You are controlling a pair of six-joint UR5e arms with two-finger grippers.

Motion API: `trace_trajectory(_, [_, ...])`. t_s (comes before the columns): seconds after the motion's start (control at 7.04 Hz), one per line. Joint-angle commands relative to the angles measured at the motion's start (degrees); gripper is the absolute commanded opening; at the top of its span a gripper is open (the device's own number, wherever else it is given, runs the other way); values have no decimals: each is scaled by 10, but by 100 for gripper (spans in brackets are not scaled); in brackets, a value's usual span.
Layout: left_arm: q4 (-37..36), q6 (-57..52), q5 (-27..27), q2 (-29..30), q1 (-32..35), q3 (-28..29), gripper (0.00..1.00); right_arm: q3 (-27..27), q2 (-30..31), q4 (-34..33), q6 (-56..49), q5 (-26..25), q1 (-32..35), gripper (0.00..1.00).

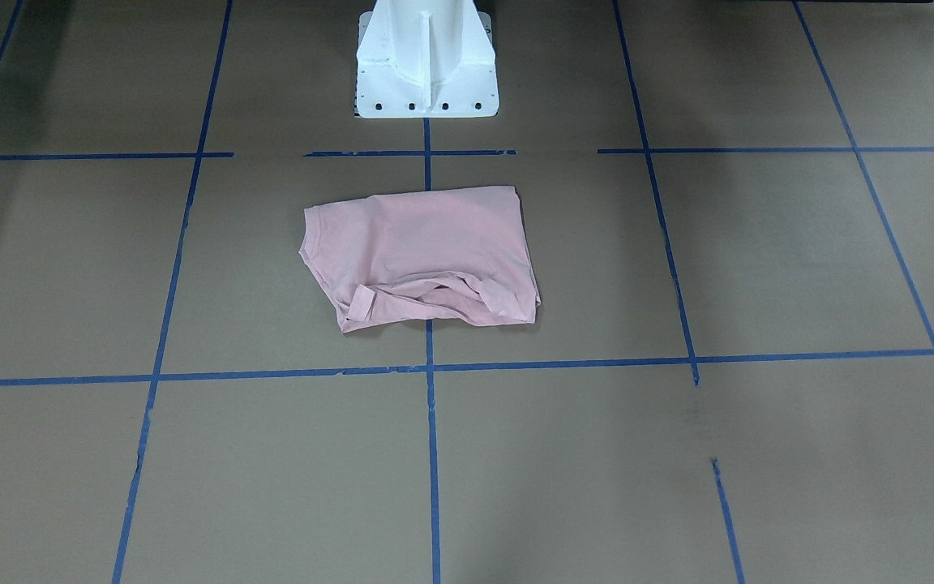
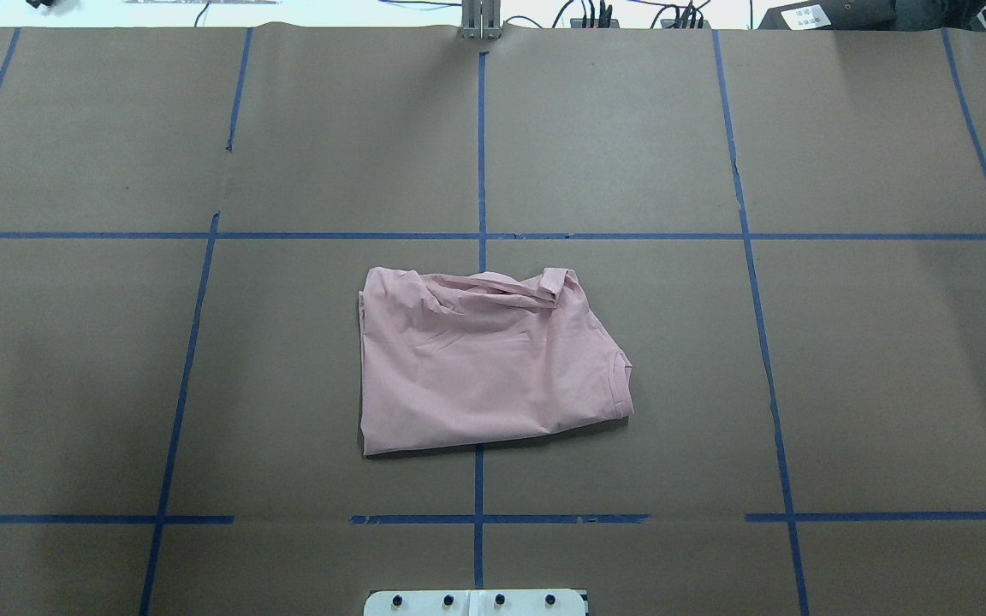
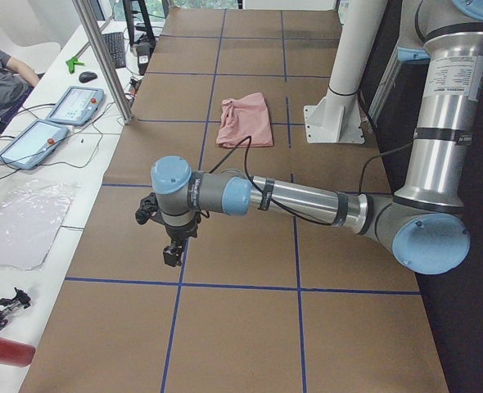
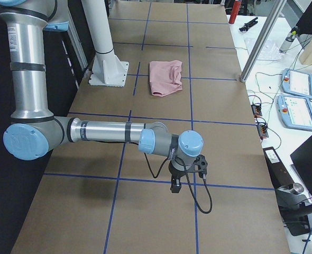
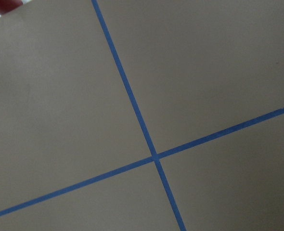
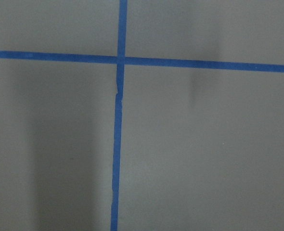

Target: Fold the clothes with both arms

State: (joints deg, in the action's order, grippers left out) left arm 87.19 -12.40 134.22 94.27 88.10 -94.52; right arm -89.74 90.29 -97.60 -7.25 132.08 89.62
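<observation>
Outstretched, the left gripper [image 3: 173,255] and right gripper [image 4: 175,186] point down, jaws unclear.

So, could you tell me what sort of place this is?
Probably a robotics lab: a table gridded with blue tape, the left arm over it, and control tablets on a side bench.

— Soft, even light falls on the desk [image 2: 630,128]; only the strip beyond its far edge burns out white.
— The T-shirt [image 2: 484,368] throws a thin dark shadow along its near hem. The front view darkens toward its upper left corner.
— Glare streaks the silver tube of the left arm [image 3: 450,106] in the left side view.
— Both wrist views look soft; in the right one a broad dim shadow band lies left of the blue tape [image 6: 115,144].
</observation>
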Motion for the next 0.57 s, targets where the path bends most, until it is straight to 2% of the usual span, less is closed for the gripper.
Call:
trace_trajectory(0.0, [0,1,40,-23,1,-2,100,-3,3,7,-1,-2,3,100])
trace_trajectory(0.43, [0,3,40,-22,1,1,100,-21,2,9,-1,-1,3,100])
